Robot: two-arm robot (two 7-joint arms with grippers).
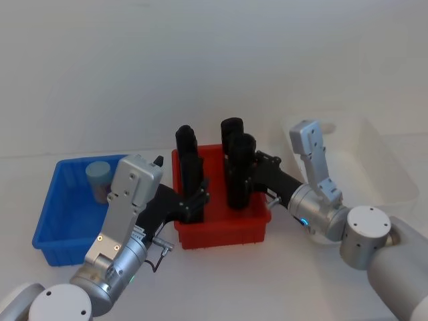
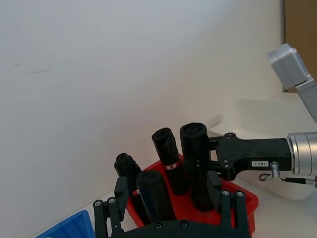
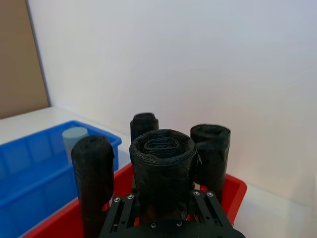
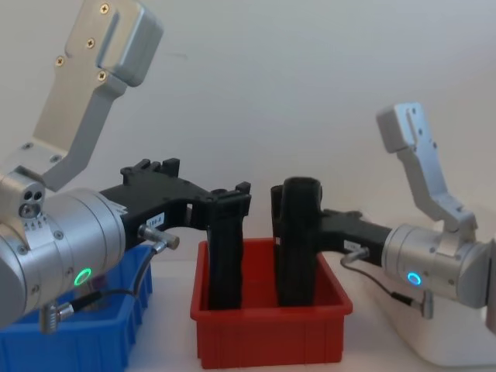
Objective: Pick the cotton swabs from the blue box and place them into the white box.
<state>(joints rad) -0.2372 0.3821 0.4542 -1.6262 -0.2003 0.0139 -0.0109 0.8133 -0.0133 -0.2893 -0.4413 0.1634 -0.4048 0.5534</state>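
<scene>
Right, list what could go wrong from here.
Both the left gripper and right gripper sit at tall black upright rolls in the red plastic bin, so a wrong item may get lifted or toppled. The clear grey-lidded cotton swab jar stands untouched in the bright blue ribbed bin, so the task may stall.

No legible text; tiny unreadable label on right gripper.

Bright, even, diffuse light, faint soft shadows, no glare, slight softness in near wrist-view foregrounds
</scene>
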